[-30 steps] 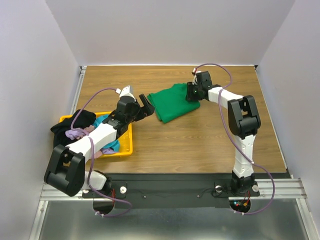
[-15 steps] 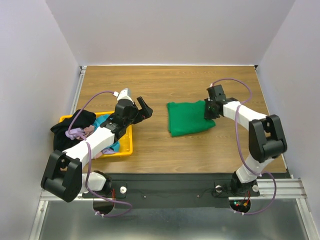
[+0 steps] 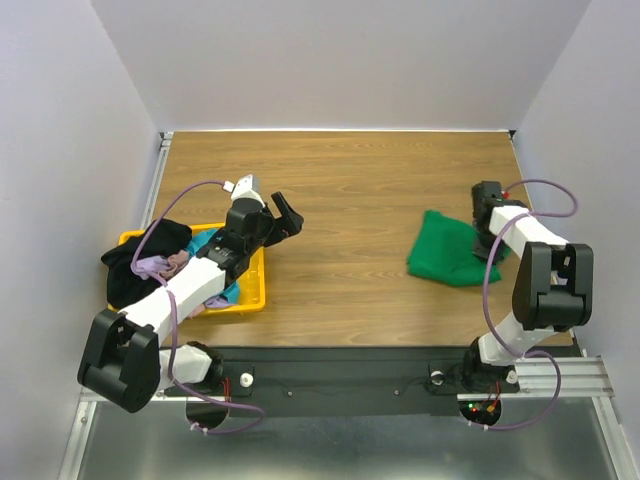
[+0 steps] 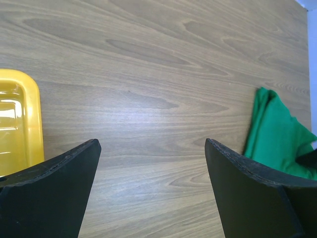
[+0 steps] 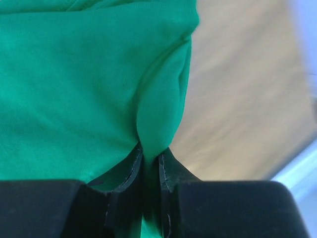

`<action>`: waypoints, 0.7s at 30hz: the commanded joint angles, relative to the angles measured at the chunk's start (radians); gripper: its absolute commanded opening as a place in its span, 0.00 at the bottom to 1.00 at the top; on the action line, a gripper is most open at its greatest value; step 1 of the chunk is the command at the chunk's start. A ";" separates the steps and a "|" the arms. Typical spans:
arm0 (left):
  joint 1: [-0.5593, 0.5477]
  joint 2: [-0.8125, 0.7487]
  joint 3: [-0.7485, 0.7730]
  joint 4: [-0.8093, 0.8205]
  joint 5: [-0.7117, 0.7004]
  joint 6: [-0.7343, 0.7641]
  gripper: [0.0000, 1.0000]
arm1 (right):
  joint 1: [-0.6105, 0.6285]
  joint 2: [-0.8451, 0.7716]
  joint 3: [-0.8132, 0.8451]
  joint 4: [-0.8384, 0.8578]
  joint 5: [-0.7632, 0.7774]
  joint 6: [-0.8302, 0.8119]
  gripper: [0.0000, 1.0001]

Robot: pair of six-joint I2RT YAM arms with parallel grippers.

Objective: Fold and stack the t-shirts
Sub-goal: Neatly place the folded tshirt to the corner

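The folded bright green t-shirt [image 3: 446, 253] lies on the table's right side. My right gripper [image 3: 487, 236] is shut on its right edge; in the right wrist view a fold of the green cloth [image 5: 89, 89] is pinched between the jaws of my right gripper [image 5: 150, 153]. My left gripper [image 3: 288, 216] is open and empty above bare wood just right of the bin; in the left wrist view the gripper [image 4: 151, 148] has wide-apart jaws, with the green shirt [image 4: 277, 139] far to the right. Black [image 3: 150, 250], lavender-pink [image 3: 158, 266] and teal [image 3: 225, 293] shirts lie bunched in the bin.
The yellow plastic bin [image 3: 252, 290] sits at the table's left, its corner in the left wrist view [image 4: 20, 124]. The black shirt hangs over its left rim. White walls enclose the wooden table [image 3: 340, 180] on three sides.
My right gripper has dragged the green shirt from the table's middle back to the right side, nearer the front. My left gripper has barely moved.
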 commanded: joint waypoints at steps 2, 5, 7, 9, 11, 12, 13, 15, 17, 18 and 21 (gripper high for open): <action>0.002 -0.028 0.030 0.013 -0.041 0.038 0.99 | -0.106 0.071 0.077 -0.064 0.227 -0.039 0.00; 0.002 -0.018 0.050 0.016 -0.038 0.047 0.99 | -0.118 0.140 0.154 -0.038 0.229 -0.069 0.00; 0.002 -0.011 0.058 0.013 -0.041 0.055 0.99 | -0.118 0.171 0.180 -0.018 0.258 -0.114 0.00; 0.002 -0.010 0.062 0.007 -0.062 0.057 0.99 | -0.126 0.208 0.204 0.047 0.270 -0.170 0.00; 0.003 -0.007 0.065 0.007 -0.076 0.060 0.99 | -0.141 0.248 0.224 0.126 0.255 -0.201 0.00; 0.003 -0.004 0.068 0.007 -0.079 0.060 0.99 | -0.146 0.265 0.238 0.151 0.251 -0.217 0.00; 0.003 -0.002 0.071 0.004 -0.079 0.064 0.99 | -0.150 0.280 0.266 0.180 0.258 -0.235 0.01; 0.005 0.005 0.088 -0.016 -0.089 0.073 0.99 | -0.161 0.335 0.321 0.191 0.290 -0.249 0.01; 0.006 0.008 0.094 -0.022 -0.102 0.076 0.99 | -0.175 0.369 0.359 0.196 0.277 -0.255 0.00; 0.006 0.009 0.094 -0.022 -0.105 0.075 0.99 | -0.190 0.390 0.373 0.197 0.251 -0.255 0.00; 0.011 0.015 0.099 -0.017 -0.109 0.069 0.99 | -0.198 0.411 0.401 0.220 0.081 -0.249 0.00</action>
